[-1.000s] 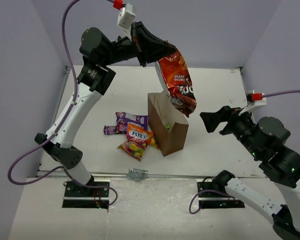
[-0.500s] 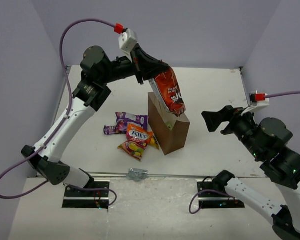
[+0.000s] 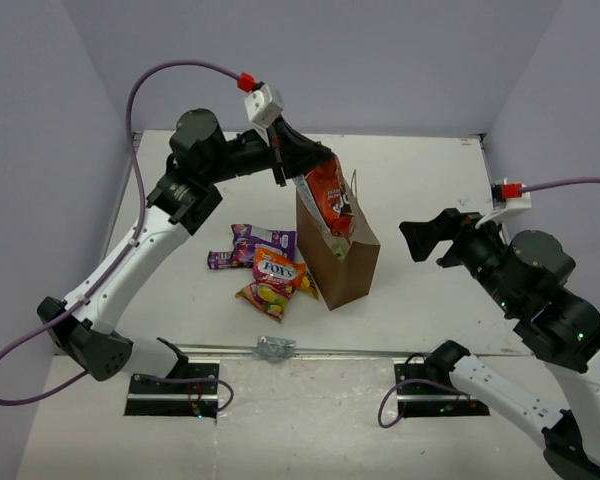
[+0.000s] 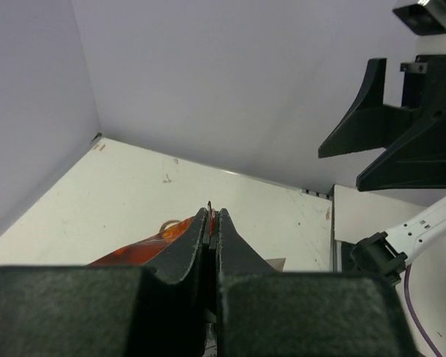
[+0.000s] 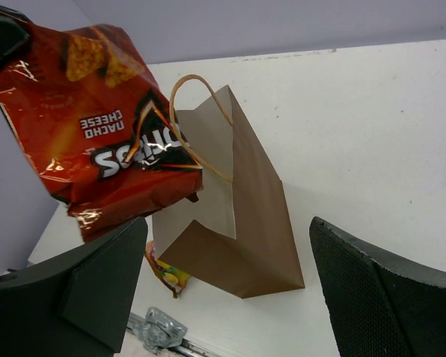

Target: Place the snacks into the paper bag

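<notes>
One red chip bag (image 3: pixel 328 195) hangs at the paper bag (image 3: pixel 348 268) mouth.
Left gripper (image 3: pixel 307 176), clamped on its top edge, should lower straight before releasing; right gripper (image 3: pixel 427 241) gapes empty.

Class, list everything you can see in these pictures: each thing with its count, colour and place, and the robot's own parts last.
chips bag: 1, red-orange, hanging at the paper bag's open mouth
paper bag: 1, brown, upright at mid-table
purple packets: 2, purple, on the table to the left of the paper bag
FOX'S bag: 1, orange, lying in front of the purple packets
yellow packet: 1, yellow-green, partly under the FOX'S bag
metal piece: 1, silver, at the table's near edge
table: 1, white
left gripper: 1, black, shut on the chips bag's top edge
right gripper: 1, black, open, in the air to the right of the paper bag
</notes>
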Robot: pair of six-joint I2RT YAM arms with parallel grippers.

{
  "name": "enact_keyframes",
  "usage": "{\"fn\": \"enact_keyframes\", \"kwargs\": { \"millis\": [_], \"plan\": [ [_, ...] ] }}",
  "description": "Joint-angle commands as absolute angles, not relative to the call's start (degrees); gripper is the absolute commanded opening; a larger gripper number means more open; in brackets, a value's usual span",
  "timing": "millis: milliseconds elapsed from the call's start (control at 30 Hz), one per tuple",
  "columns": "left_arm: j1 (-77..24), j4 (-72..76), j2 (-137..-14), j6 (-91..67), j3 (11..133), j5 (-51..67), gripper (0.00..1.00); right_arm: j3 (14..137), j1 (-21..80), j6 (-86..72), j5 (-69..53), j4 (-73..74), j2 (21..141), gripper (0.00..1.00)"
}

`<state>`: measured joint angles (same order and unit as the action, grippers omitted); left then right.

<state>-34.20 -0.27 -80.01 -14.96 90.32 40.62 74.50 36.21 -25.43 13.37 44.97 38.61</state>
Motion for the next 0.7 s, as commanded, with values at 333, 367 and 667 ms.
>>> {"fn": "enact_keyframes", "kwargs": {
  "millis": [333,367,667],
  "plan": [
    [-36.03,-2.28,-79.81,-10.63,88.86,32.79,1.00,73.65,35.51,-25.75,11.87,42.36,38.58,0.93],
    [-36.04,-2.89,-79.72,-10.72,89.03,32.35,1.00,73.57,35.51,-25.75,11.60,42.10,38.67,0.93],
    [-36.04,-3.16,-69.27,-13.88,90.97,29.37,1.00,71.55,35.51,-23.73,5.72,40.17,38.67,0.93]
  ]
}}
